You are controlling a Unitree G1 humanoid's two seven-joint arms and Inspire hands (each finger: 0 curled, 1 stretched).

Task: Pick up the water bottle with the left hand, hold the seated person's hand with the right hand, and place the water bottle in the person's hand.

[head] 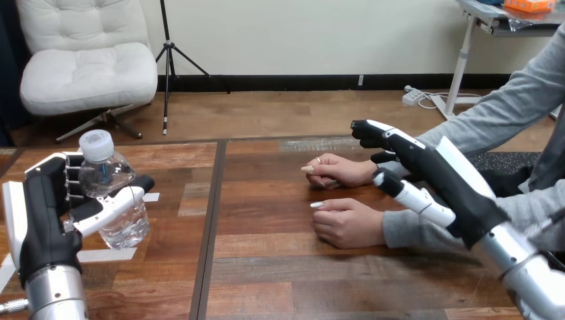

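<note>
A clear plastic water bottle [118, 200] with a white cap stands at the table's left, and I cannot tell whether its base rests on the wood. My left hand [41, 213] is shut on it, fingers curled behind it and thumb across its front. Two of the person's hands lie loosely curled on the table at the middle right, the far one [338, 171] and the near one [346, 223]. My right hand [433, 170] is open above the person's grey-sleeved wrists. Its straight fingers reach past the far wrist and its thumb points at it. I cannot tell whether it touches them.
White tape strips [100, 255] mark the wooden table [266, 280] under and beside the bottle. A dark seam runs down the table between the bottle and the person's hands. The person's grey-sleeved arms [493, 113] come in from the right.
</note>
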